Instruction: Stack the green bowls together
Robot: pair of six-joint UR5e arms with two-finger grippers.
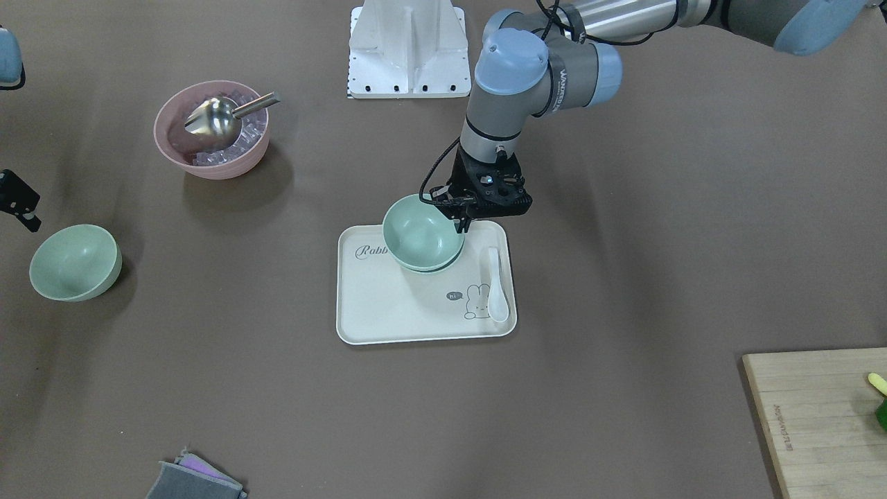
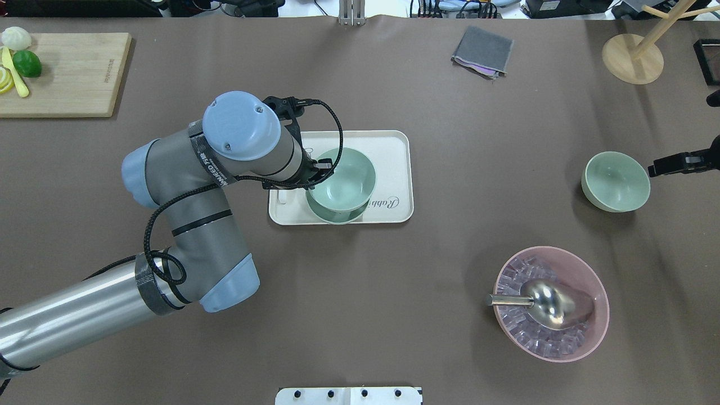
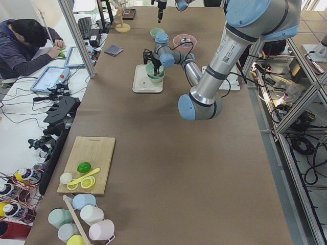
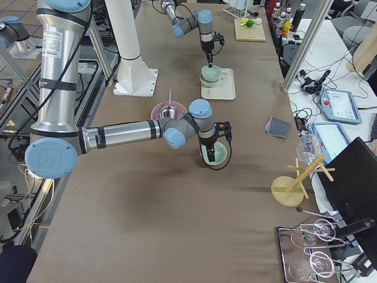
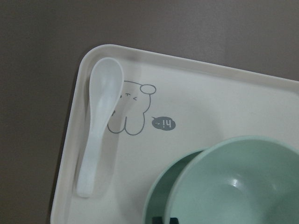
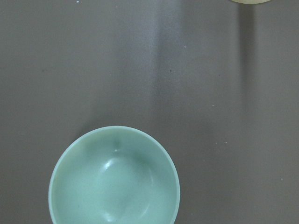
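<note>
1. Exterior front-facing view: left gripper point(image 1: 463, 220) is down on the rim of the upper green bowl point(image 1: 419, 235), on the side of the rim nearest the white spoon point(image 1: 497, 287). Fingers are clamped on that rim, one inside and one outside afaict.
2. Left wrist cam backs it up. The dark fingertips point(image 5: 161, 219) sit right at the bottom edge of the view, pinching the bowl's near rim, and the rest of the bowl spreads away from them.
3. Upper bowl sits over the lower green bowl point(image 1: 433, 267) but off-centre, so a crescent of the lower one peeks out on the side away from the robot. It looks a bit raised rather than fully nested. Can't tell if the two touch.
4. Both bowls are on the cream tray point(image 1: 388, 305), at its robot-side end. The spoon lies along one tray edge, near the rabbit print and apart from the bowls.
5. Third green bowl point(image 1: 69, 263) is upright on the bare table point(image 1: 624, 277), well apart from the tray, off toward the robot's right.
6. Right gripper point(image 2: 658, 167) is well above that bowl. Can't tell if its fingers are apart or together, but they don't touch the bowl. Its wrist cam shows only the bowl, no fingers.
7. Pink bowl point(image 1: 229, 163) w/ clear cubes and a metal scoop point(image 1: 211, 119) sits near the third bowl, on the robot's side of it.
</note>
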